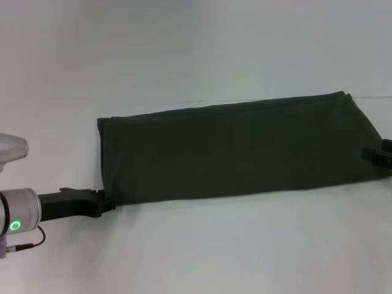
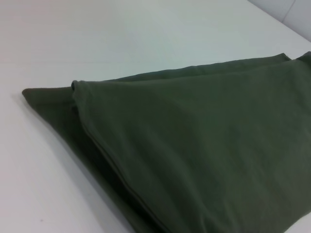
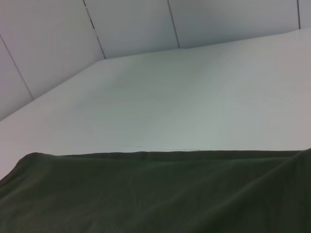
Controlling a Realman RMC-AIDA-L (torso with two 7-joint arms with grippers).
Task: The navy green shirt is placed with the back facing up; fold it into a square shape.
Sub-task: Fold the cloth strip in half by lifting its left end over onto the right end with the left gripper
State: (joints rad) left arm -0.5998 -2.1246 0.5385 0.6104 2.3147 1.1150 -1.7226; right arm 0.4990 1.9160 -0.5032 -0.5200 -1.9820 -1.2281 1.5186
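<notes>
Navy green shirt (image 1: 245, 150) lies folded into a long band on the white counter (image 1: 196, 251). Left tool (image 1: 107, 202) touches the shirt's near left corner and right tool (image 1: 376, 156) its right end; I cannot tell either one's grip.

A long band of folded dark olive-green soft fabric shirt (image 1: 239, 150) stretches across the middle of the white counter (image 1: 196, 251), blocking any low pass from front to back. Open counter lies in front of it and behind it. The black left pincer (image 1: 105, 202) occupies its near left corner; the black right pincer (image 1: 378, 156) its right end.
</notes>
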